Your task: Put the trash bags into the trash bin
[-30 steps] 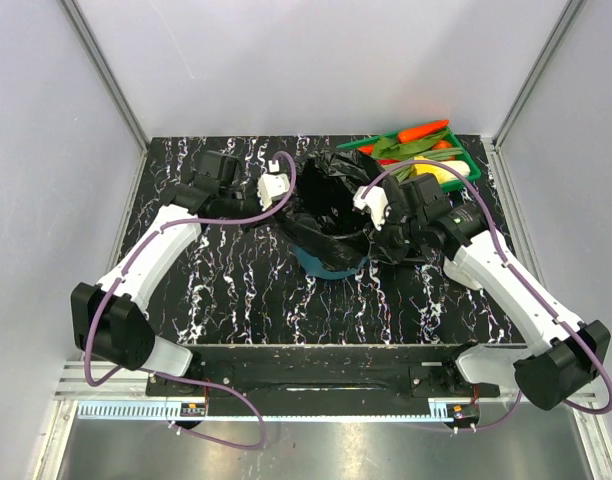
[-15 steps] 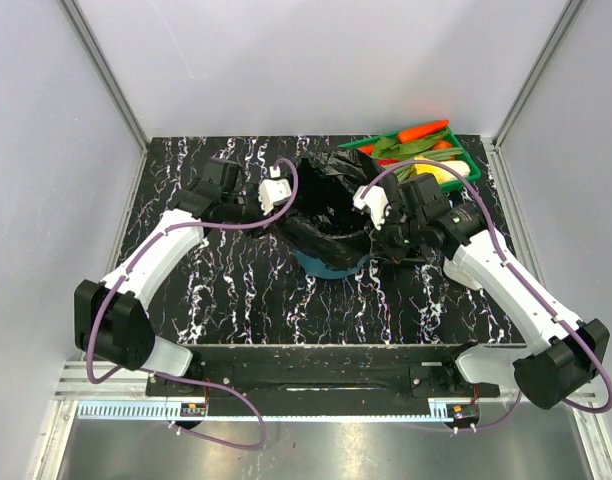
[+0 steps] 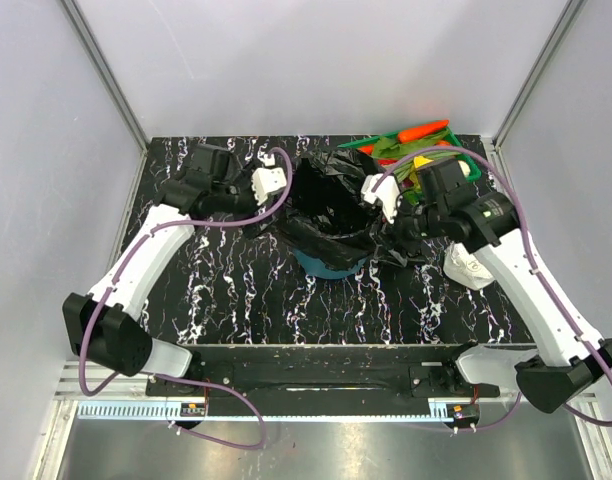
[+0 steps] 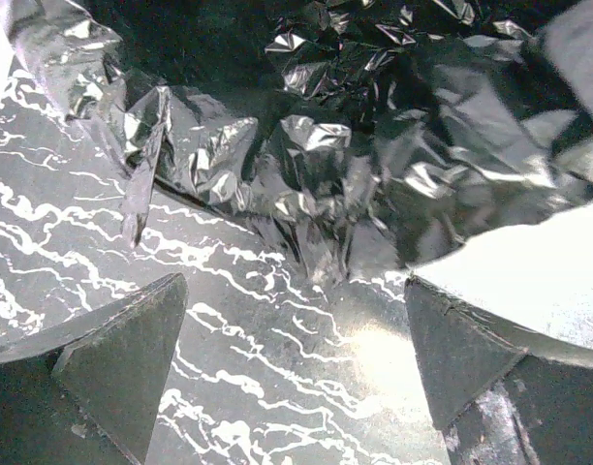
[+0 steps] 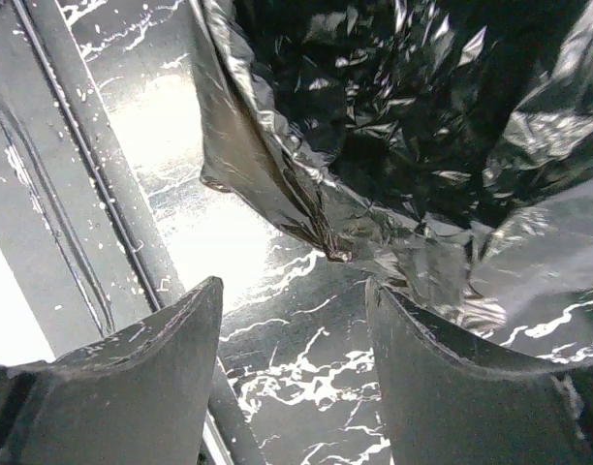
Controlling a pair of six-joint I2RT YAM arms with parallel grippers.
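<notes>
Jaws of the left gripper (image 4: 295,286) stand wide apart and hold nothing: between the two dark fingers (image 4: 122,363) only the veined black table (image 4: 277,387) shows. Just past the tips lies a crumpled fold of the bags (image 4: 306,165), glossy and full of creases, its lower edge hanging above the table. Whether either tip touches the film cannot be told from the left wrist view.

The right gripper (image 5: 295,286) is also open, though less widely, and it too is empty. Its fingers (image 5: 141,378) frame bare table, and the film hangs just beyond them, a pointed flap drooping toward the gap without entering it.

From above, the two grippers sit on either side of the bin (image 3: 326,266), left one at its left, right one at its right, both close to the black plastic. The bin stands near the middle of the table, and the bags cover almost all of it (only a strip of teal shows at the near foot). The film lines the mouth, leaving a dark hollow in the centre, and spills over the rim, most of all on the right, where loose folds spread onto the table under the right wrist. At the far right corner, behind the right arm, sits a green tray (image 3: 358,144) with a carrot (image 3: 423,131) and green vegetables
</notes>
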